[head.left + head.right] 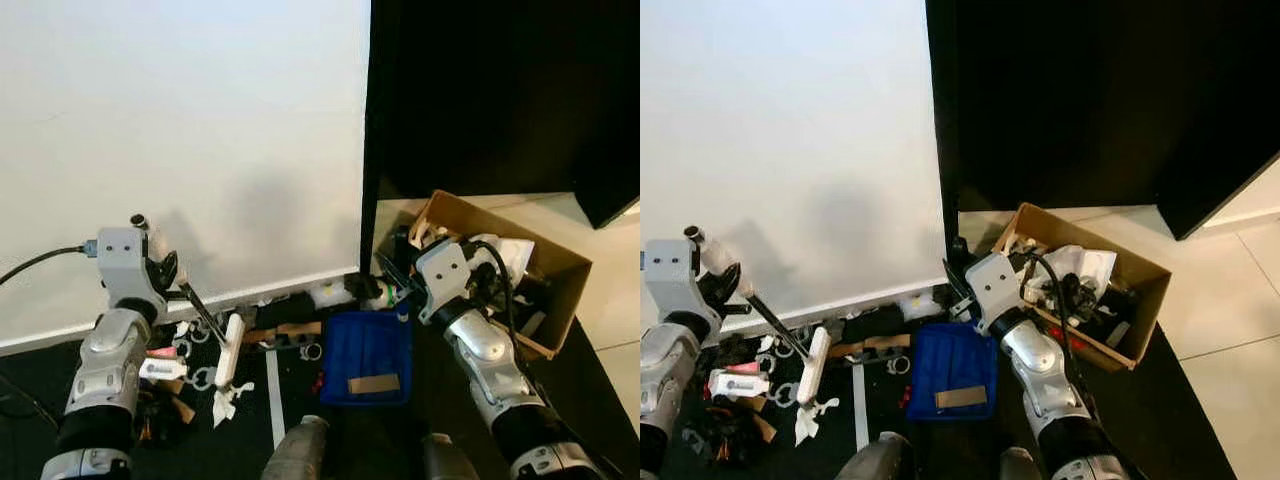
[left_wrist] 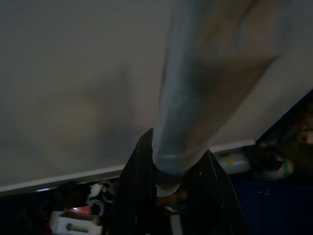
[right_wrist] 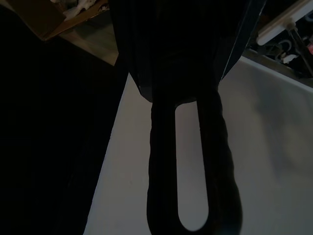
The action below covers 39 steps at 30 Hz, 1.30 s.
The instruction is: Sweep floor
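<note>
The blue dustpan (image 1: pixel 367 357) lies on the dark floor (image 1: pixel 300 420) at the foot of the white wall (image 1: pixel 180 130), just below the corner where the wall meets a black panel (image 1: pixel 490 90), and a flat strip of cardboard (image 1: pixel 373 384) rests on the dustpan's near edge. The right gripper (image 1: pixel 395 272) is above the dustpan's far right corner, and in the right wrist view its fingers (image 3: pixel 137 63) are clamped around a dark looped handle (image 3: pixel 188 166), which appears to be the dustpan's. To the right of the dustpan, touching the right arm, stands an open cardboard box (image 1: pixel 540 262) stuffed with white paper and dark rubbish. To the left of the dustpan, the left gripper (image 1: pixel 168 272) grips a thin dark broom handle (image 1: pixel 203 313); the left wrist view shows its fingers (image 2: pixel 139 186) closed around a pale pole (image 2: pixel 195 88). The handle slants down toward the dustpan and ends in a white broom head (image 1: pixel 230 350) standing on the floor. Around the head, between the left arm and the dustpan, lies litter (image 1: pixel 185 370): white plastic rings, crumpled paper, cardboard scraps and a small white packet. A white bottle (image 1: pixel 332 293) lies against the skirting just behind the dustpan.
</note>
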Motion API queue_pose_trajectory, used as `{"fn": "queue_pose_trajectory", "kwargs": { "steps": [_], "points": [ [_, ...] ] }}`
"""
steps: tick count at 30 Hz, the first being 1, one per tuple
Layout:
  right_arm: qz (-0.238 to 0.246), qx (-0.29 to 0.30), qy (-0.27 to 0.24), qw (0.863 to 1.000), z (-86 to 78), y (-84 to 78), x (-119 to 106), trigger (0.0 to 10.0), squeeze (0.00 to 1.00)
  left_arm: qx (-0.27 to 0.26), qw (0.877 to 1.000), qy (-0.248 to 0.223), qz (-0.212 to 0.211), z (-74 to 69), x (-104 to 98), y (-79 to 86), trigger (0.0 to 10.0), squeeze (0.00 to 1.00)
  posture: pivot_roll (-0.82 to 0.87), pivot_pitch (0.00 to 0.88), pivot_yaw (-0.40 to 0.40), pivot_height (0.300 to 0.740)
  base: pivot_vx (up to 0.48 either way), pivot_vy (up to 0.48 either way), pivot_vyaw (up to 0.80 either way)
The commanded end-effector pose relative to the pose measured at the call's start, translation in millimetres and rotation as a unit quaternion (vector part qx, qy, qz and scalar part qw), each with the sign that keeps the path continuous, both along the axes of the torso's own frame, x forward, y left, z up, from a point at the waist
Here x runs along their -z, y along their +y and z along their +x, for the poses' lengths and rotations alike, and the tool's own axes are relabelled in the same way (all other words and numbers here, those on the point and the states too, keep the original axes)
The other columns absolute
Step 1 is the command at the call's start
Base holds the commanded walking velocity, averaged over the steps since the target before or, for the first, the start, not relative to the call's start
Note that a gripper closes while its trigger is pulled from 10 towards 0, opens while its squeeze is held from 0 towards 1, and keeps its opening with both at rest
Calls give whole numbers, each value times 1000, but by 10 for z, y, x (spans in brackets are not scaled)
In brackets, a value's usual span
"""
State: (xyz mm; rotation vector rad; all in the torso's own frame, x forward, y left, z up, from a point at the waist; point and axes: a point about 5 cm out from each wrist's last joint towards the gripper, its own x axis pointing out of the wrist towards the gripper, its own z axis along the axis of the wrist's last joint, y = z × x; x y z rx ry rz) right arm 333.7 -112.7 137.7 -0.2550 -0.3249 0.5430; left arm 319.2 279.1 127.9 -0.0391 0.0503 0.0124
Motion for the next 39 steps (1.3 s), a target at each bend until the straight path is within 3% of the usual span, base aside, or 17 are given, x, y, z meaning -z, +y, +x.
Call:
{"fn": "queue_pose_trajectory", "kwargs": {
  "steps": [1, 4, 7, 11, 15, 27, 35, 37, 39],
  "points": [
    [-7, -2, 25, 1000, -62, 1, 139, 10000, 0, 16, 997, 58, -54, -110, 341, -81, 10000, 106, 88, 407, 105, 740, 0, 0, 0],
    [-7, -1, 26, 1000, -63, -7, 142, 10000, 0, 42, 994, 56, -83, -122, 365, -173, 10000, 102, 91, 407, 105, 740, 0, 0, 0],
    [-6, -1, 27, 1000, -58, 7, 143, 10000, 0, 108, 984, 41, -133, -153, 299, -419, 10000, 102, 97, 406, 106, 740, 0, 0, 0],
    [-6, -2, 27, 1000, -53, 19, 141, 10000, 0, 129, 980, 36, -144, -166, 254, -512, 10000, 102, 100, 404, 105, 740, 0, 0, 0],
    [-3, -4, 26, 1000, -42, 44, 128, 10000, 0, 170, 970, 26, -173, -196, 160, -758, 10000, 98, 106, 403, 103, 740, 0, 0, 0],
    [-1, -2, 26, 1000, -40, 45, 128, 10000, 0, 241, 942, 28, -234, -322, -8, -1232, 10000, 106, 109, 398, 108, 740, 0, 0, 0],
    [-1, -1, 25, 1000, -38, 46, 128, 10000, 0, 256, 934, 8, -247, -340, -203, -1345, 10000, 106, 112, 396, 109, 740, 0, 0, 0],
    [-1, 1, 25, 1000, -38, 35, 131, 10000, 0, 262, 933, -19, -246, -335, -420, -1273, 10000, 98, 115, 390, 110, 740, 0, 0, 0],
    [-1, 1, 25, 1000, -38, 32, 131, 10000, 0, 258, 935, -29, -241, -328, -492, -1220, 10000, 94, 119, 384, 112, 740, 0, 0, 0]
  ]
}}
